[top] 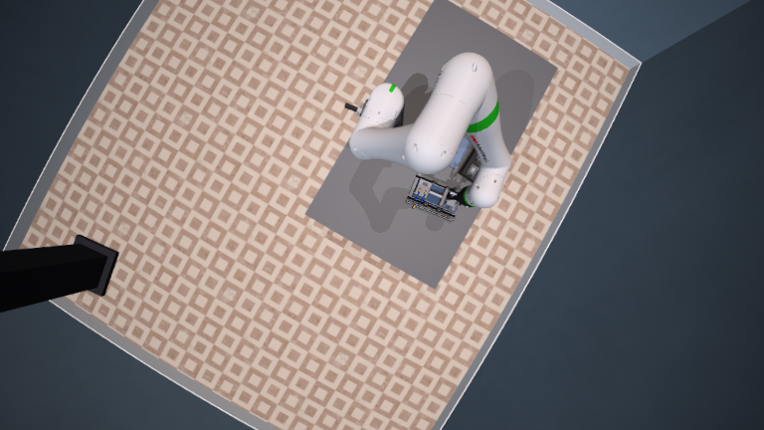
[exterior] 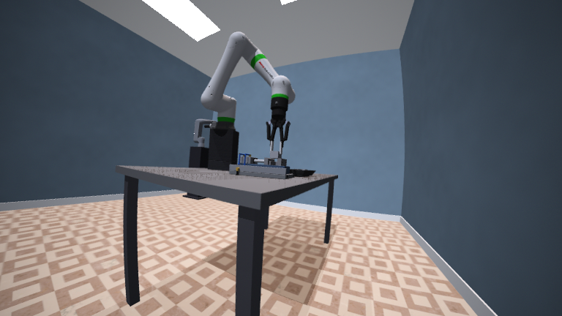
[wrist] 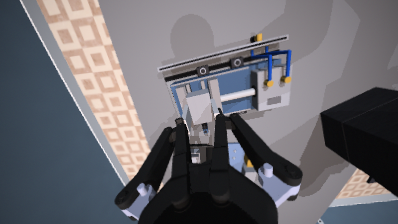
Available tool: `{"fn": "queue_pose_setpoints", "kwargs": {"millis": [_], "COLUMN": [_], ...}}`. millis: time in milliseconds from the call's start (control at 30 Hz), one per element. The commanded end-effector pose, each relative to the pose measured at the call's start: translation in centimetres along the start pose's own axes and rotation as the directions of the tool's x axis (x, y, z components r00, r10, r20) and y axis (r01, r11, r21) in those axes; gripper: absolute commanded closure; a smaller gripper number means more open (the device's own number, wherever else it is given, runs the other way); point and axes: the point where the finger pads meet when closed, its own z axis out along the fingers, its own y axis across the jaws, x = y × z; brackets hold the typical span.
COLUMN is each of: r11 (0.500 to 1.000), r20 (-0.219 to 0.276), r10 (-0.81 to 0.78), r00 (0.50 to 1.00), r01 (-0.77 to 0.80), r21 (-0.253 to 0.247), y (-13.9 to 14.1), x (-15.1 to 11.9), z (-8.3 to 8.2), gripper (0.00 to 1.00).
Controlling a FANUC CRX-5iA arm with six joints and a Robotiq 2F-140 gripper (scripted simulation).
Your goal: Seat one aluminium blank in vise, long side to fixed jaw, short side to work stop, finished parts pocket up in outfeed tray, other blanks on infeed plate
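Note:
The vise [wrist: 227, 90] has a blue bed, a grey end block with blue hoses [wrist: 270, 90] and a black rail along its far side. It also shows in the exterior view [exterior: 261, 167] and from above [top: 434, 197]. My gripper [wrist: 200, 107] points straight down over the end of the vise away from the hoses. It is shut on a plain light grey aluminium blank [wrist: 201, 106] in the vise's opening. From the side, the fingers [exterior: 276, 151] reach down to the vise top. I cannot tell whether the blank rests on the low bars.
A black pedestal [wrist: 360, 130] stands close at the right of the wrist view. A dark tray [exterior: 301, 171] lies behind the vise. A pale blue plate is mostly hidden under my gripper. The table edge [wrist: 95, 125] runs to the left.

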Motion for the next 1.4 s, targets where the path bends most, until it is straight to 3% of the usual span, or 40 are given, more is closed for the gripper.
{"fn": "queue_pose_setpoints", "kwargs": {"millis": [0, 1367], "r11": [1.000, 1.000], "r20": [0.000, 0.000], "r10": [0.000, 0.000], "r00": [1.000, 1.000], "r01": [0.000, 0.000], "r21": [0.000, 0.000], "y": [0.0, 0.0], "x": [0.0, 0.0], "z": [0.0, 1.2], "gripper": [1.00, 1.00]}}
